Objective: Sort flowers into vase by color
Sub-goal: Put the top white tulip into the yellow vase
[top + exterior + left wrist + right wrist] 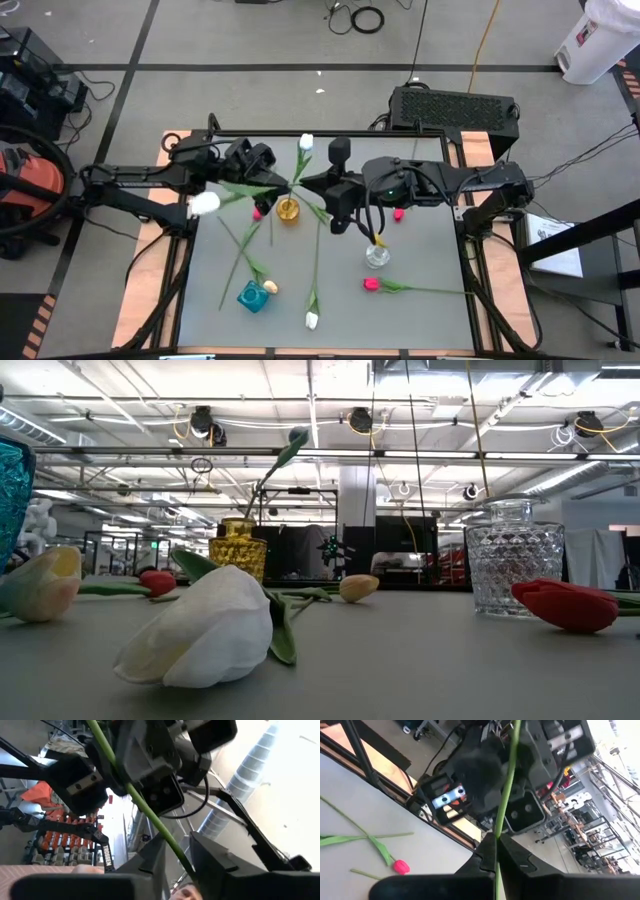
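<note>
Vases: three. Tulip heads visible: eight or nine.

Bottom of the high view, nearest the table's front edge:
- One white tulip (312, 320) lies flat, its stem running up the frame.
- The teal vase (253, 296) stands left of it, with a pale yellow tulip (270, 287) just beside its upper right.
- One red tulip (372, 284) lies right of centre, its stem pointing toward the right edge.

Mid-frame:
- The clear glass vase (377, 256) is upright.
- The amber vase (288, 211) is upright, left of it.
- In the low view a second pale yellow head (358, 588) rests on the table (430, 250) between these two vases.
- Two more pink heads: one (257, 213) just left of the amber vase, one (398, 213) up and right of the clear vase.
- The held tulip's white head hangs in the air near the table's left edge.

Upper centre, above the table:
- The held tulip (306, 143), white-headed, hangs in the air over the amber vase and is in no vase.
- The right gripper (496, 839) is pinched tight on its green stem.
- The left gripper (177, 841) faces it from the left. Its fingers are narrowly parted and the same stem passes through the gap, against one finger. No firm clamp is visible.
</note>
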Available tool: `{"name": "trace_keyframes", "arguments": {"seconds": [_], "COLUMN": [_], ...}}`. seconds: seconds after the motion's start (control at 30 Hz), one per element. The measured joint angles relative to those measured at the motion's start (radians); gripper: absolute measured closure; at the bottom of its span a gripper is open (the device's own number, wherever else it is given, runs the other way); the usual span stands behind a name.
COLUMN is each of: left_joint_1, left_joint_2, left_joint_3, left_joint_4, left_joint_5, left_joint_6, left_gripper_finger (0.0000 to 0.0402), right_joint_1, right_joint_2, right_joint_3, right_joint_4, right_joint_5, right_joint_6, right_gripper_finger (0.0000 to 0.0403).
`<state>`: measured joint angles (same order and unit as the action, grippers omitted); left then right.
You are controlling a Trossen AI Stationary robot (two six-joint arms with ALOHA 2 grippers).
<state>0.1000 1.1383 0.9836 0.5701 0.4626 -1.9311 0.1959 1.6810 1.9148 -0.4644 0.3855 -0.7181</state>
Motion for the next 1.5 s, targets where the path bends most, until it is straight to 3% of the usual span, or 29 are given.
{"name": "trace_keyframes", "arguments": {"seconds": [0.17, 0.4, 0.67, 1.1, 1.37, 1.5], "left_joint_1": [0.0, 0.034, 0.127, 0.22, 0.221, 0.221], "left_joint_2": [0.001, 0.001, 0.001, -0.005, -0.005, -0.005], "left_joint_3": [0.0, 0.0, 0.0, 0.0, 0.0, 0.0], "left_joint_4": [-0.018, -0.022, 0.002, 0.058, 0.061, 0.096], "left_joint_5": [-0.007, -0.031, -0.058, -0.095, -0.146, -0.181], "left_joint_6": [-0.025, -0.017, 0.112, 0.594, 1.048, 1.184], "left_gripper_finger": [0.0267, 0.0265, 0.0265, 0.0265, 0.0265, 0.0265], "right_joint_1": [0.002, 0.0, 0.003, -0.032, -0.094, -0.114], "right_joint_2": [0.0, 0.0, -0.03, -0.109, -0.122, -0.114], "right_joint_3": [0.0, 0.0, 0.0, 0.0, 0.0, 0.0], "right_joint_4": [0.004, 0.001, 0.055, 0.156, 0.179, 0.169], "right_joint_5": [-0.002, 0.031, 0.135, 0.121, -0.072, -0.153], "right_joint_6": [-0.002, -0.008, 0.023, 0.528, 0.957, 1.079], "right_gripper_finger": [0.0402, 0.0402, 0.0402, 0.0402, 0.0402, 0.0402]}}
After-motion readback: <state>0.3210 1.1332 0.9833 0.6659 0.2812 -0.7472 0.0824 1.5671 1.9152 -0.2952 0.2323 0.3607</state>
